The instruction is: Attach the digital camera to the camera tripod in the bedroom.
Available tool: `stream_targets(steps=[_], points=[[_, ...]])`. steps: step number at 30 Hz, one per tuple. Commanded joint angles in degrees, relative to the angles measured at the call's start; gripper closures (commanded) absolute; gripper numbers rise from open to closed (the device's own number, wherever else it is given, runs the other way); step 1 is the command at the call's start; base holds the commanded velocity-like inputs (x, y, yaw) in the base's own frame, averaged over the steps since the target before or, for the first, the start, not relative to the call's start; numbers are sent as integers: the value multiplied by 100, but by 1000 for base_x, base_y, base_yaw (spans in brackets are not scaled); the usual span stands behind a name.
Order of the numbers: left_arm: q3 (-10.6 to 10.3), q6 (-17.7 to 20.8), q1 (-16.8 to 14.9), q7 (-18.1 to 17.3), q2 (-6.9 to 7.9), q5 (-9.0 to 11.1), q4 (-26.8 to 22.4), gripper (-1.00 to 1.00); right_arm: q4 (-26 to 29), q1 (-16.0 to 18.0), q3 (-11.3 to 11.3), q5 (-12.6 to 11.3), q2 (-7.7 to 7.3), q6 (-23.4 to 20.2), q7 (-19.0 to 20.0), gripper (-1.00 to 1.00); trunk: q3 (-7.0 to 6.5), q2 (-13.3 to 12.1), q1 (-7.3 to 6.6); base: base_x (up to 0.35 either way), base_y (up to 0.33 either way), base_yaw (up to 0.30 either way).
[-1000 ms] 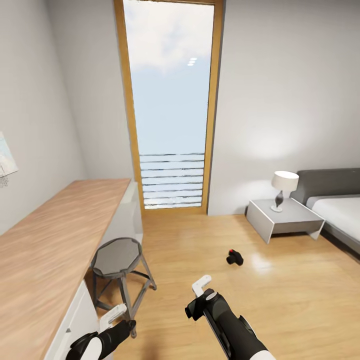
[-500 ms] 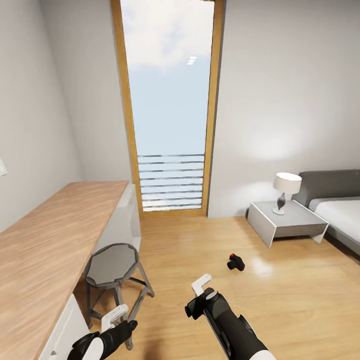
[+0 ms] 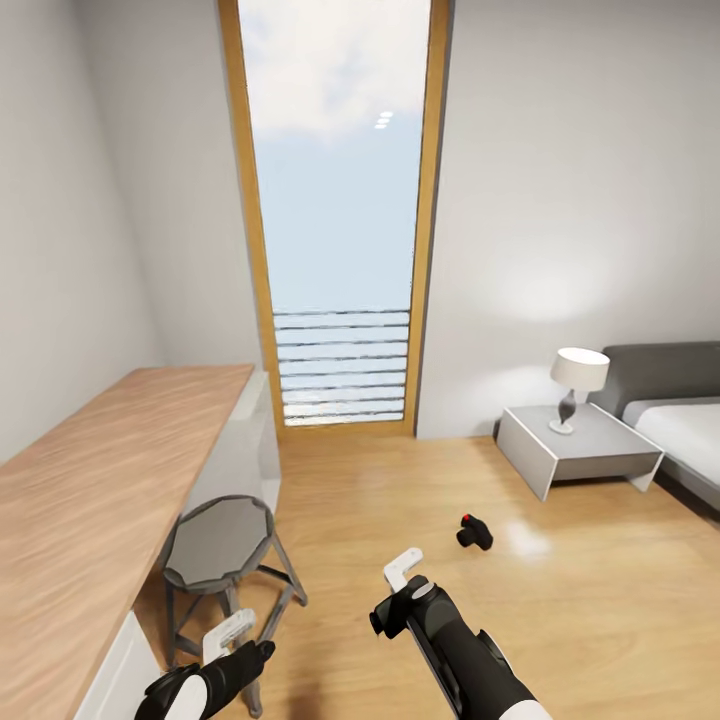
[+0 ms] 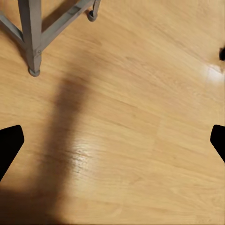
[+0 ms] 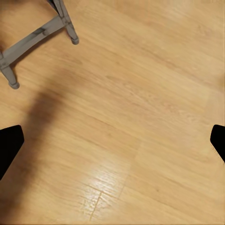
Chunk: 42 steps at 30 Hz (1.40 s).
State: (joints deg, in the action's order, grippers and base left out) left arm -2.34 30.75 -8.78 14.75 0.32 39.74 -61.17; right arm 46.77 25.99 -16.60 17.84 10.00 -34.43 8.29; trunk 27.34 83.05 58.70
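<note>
Camera [image 3: 474,533]: one, on the floor [image 3: 560,600] at 1 o'clock of the right hand [image 3: 403,571]; both hands, left [image 3: 228,634] too, wide and empty.

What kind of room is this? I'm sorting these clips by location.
Most likely a bedroom: a grey bed against the far wall on the right, a nightstand with a lamp, and a long wooden desk with a stool.

Black digital camera [image 3: 474,534] with red button. Light wood-grain floor [image 3: 560,610]. Grey stool [image 3: 218,530], wood-topped table [image 3: 90,480] on white base. Orange-brown window frame [image 3: 425,220], white walls, grey nightstand [image 3: 578,452], white lamp [image 3: 579,371], grey bed [image 3: 672,400], white mattress.
</note>
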Motion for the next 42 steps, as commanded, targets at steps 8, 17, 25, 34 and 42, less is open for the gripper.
stream_targets(steps=[8,17,25,34,42], points=[[-15,10,-4,54,3,60,-9,-100,14,3,-1,61,0,-29,41,-100,7,3,3,241,0,0],[-19,10,-2,54,3,60,-9,-100,16,3,-1,61,0,-29,41,-100,7,3,3,72,0,0],[-20,10,-1,51,3,60,-9,-100,16,3,-2,61,0,-29,41,-100,7,3,3,23,0,0],[-22,10,-1,46,-3,60,-9,-100,16,3,-2,61,0,-29,41,-100,7,3,3,182,0,0],[-135,5,-2,50,1,55,-13,-100,62,3,-2,61,0,-29,41,-100,7,3,3,264,0,0]])
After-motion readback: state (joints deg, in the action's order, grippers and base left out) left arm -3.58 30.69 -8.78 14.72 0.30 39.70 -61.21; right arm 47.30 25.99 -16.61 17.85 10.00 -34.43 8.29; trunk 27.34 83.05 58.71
